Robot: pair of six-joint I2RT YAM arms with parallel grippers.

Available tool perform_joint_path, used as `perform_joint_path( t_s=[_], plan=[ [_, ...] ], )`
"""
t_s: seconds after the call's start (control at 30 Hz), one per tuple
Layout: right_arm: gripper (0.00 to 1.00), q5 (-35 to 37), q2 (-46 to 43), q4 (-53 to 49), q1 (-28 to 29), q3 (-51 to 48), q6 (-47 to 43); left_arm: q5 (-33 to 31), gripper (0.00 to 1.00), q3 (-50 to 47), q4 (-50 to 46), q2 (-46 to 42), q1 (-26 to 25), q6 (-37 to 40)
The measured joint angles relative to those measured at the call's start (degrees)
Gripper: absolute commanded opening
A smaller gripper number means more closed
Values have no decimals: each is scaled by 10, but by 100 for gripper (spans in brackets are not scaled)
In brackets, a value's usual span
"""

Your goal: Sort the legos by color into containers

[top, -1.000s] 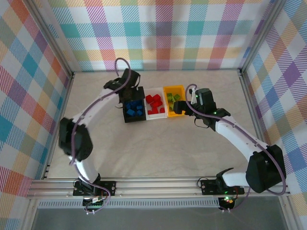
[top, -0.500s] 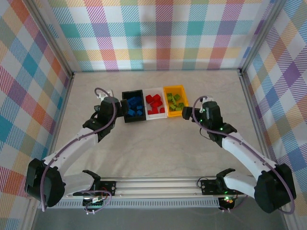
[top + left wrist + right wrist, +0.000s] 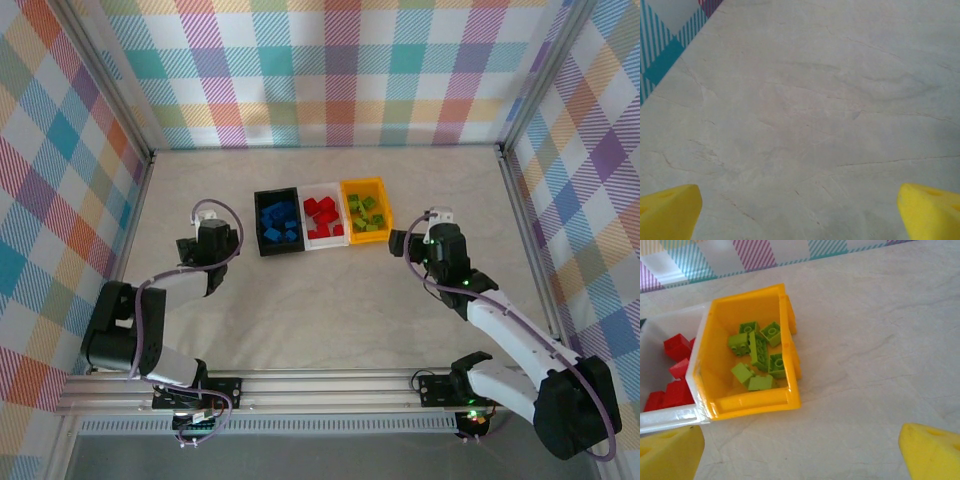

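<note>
Three upper-centre bins (image 3: pixel 258 220) hold blue bricks (image 3: pixel 280 222), red bricks (image 3: pixel 322 215) and green bricks (image 3: pixel 365 212) apart; sorting looks finished. The left gripper (image 3: pixel 800 212) and right gripper (image 3: pixel 800 450) gape wide, empty.

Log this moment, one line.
left gripper open over table | right gripper open near orange-yellow bin | blue legos in black bin | red legos in white bin | green legos in orange-yellow bin

Plaid walls (image 3: pixel 340 70), beige marbled tabletop (image 3: pixel 330 300)
</note>
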Motion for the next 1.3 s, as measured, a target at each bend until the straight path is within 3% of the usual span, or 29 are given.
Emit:
perform_joint_path(
  t_s=[0.2,0.3,0.57,0.93,1.13,1.3],
  plan=[
    [100,0,-9,49,-22,-45,-21,45,100,-35,105,29,24,2],
    [100,2,-11,85,-34,-71,-42,102,100,-82,198,37,24,23],
    [100,8,16,189,-145,-102,-112,127,100,-97,247,49,27,27],
    [100,-55,297,447,-174,-132,-167,127,100,-97,264,49,27,27],
    [100,-95,304,454,-210,-109,-161,127,100,-97,267,49,27,27],
    [100,-85,303,478,-212,-115,-149,127,100,-97,267,49,27,27]
  ],
)
